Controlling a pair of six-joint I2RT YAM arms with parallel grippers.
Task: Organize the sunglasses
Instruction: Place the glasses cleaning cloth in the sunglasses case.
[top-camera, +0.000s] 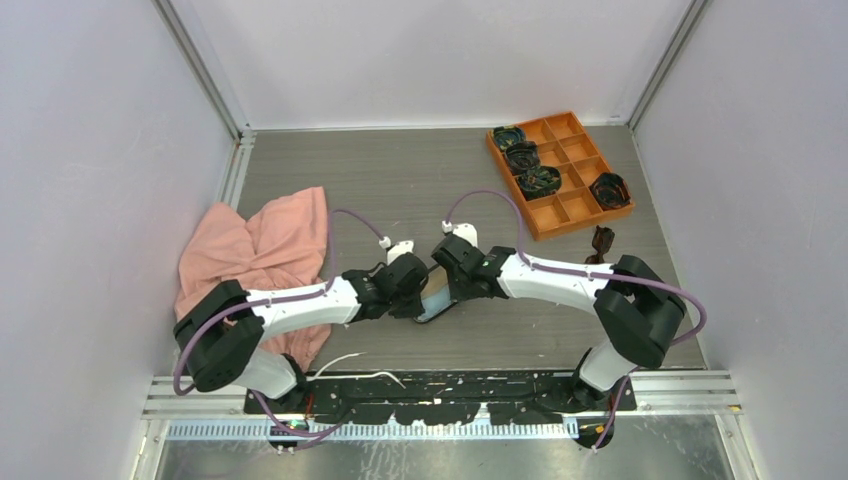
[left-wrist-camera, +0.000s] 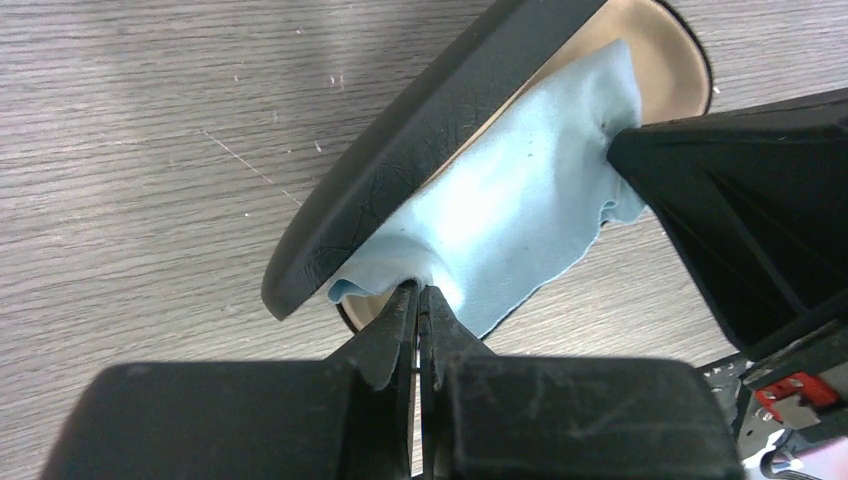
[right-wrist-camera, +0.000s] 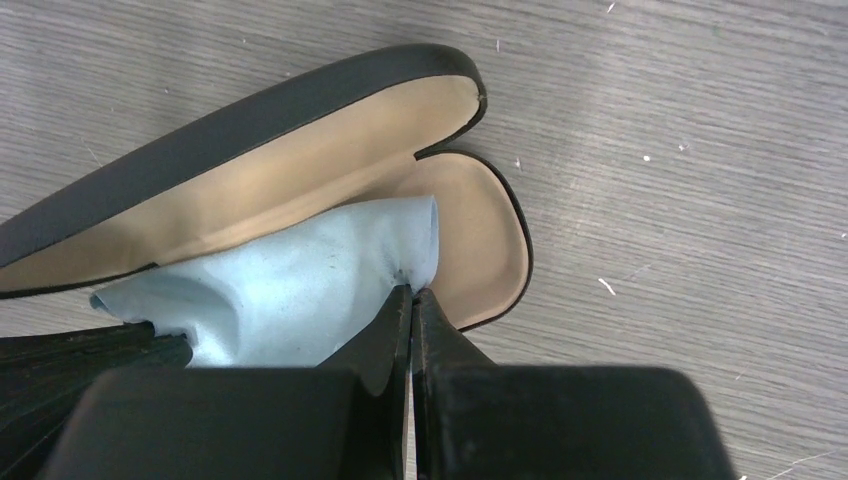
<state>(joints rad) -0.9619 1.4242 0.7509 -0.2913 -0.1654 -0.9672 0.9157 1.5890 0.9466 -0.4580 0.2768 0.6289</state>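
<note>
The black glasses case (top-camera: 436, 300) with tan lining lies open at the table's middle, between my two grippers. A light blue cleaning cloth (left-wrist-camera: 510, 210) lies in it. My left gripper (left-wrist-camera: 421, 292) is shut on one corner of the cloth. My right gripper (right-wrist-camera: 412, 293) is shut on the opposite corner (right-wrist-camera: 410, 250). The case's tan inside (right-wrist-camera: 480, 230) shows in the right wrist view, its black lid (left-wrist-camera: 420, 150) in the left wrist view. The small dark folded sunglasses (top-camera: 601, 243) lie on the table to the right, just below the orange tray, away from both grippers.
An orange compartment tray (top-camera: 560, 172) at the back right holds several dark coiled bundles (top-camera: 523, 155). A pink cloth (top-camera: 265, 250) lies crumpled at the left, partly under my left arm. White walls stand on three sides.
</note>
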